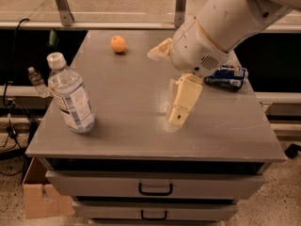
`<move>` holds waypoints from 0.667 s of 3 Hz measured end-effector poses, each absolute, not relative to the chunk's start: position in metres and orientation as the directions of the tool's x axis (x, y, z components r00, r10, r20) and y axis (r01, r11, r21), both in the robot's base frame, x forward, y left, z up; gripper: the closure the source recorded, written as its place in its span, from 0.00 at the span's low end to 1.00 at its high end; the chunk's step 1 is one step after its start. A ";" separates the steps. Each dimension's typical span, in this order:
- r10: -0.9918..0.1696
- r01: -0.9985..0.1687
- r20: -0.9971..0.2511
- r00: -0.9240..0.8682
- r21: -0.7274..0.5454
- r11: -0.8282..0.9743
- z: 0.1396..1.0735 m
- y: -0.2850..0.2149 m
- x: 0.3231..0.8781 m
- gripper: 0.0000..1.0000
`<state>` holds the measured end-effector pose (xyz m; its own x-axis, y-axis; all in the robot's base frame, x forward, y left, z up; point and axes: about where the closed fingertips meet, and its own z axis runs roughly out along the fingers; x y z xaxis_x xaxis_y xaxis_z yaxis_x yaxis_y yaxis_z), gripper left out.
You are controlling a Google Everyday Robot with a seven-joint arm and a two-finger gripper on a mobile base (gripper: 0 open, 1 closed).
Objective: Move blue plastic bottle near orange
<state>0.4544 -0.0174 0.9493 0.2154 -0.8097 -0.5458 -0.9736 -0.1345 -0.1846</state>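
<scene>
Nearest the front edge, at the lower left of the frame, the blue plastic bottle (70, 100) stands upright on the grey table (141, 135), untouched and well apart from everything else. The step in hand looks to be the reach toward it. To do that well, the arm should sweep left across the bare tabletop at a height that meets the bottle's body around the label, below the white cap. The jaws should sit either side of it before closing. A tall, light bottle like this probably tips if nudged high up or from one side only, so a level, centred approach seems wise. Farther back, about mid-frame, the gripper (164, 84) hangs over the table, right of the bottle and well apart from it. Its two cream fingers (182, 100) are spread wide, with nothing between them and nothing touched. Behind it to the right a blue can (228, 76) lies on its side, partly hidden by the arm. Farthest back, upper left of centre, sits the orange (118, 44), the bottle's destination.
</scene>
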 end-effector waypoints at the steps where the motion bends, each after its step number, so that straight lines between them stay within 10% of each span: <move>1: -0.810 -0.974 -0.546 0.215 -0.185 -0.135 0.949 -0.017 0.454 0.00; 2: -0.780 -0.970 -0.577 0.241 -0.176 -0.169 0.948 -0.011 0.455 0.00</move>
<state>0.4546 -0.0110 0.9481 0.2409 -0.7804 -0.5771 -0.9698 -0.1694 -0.1757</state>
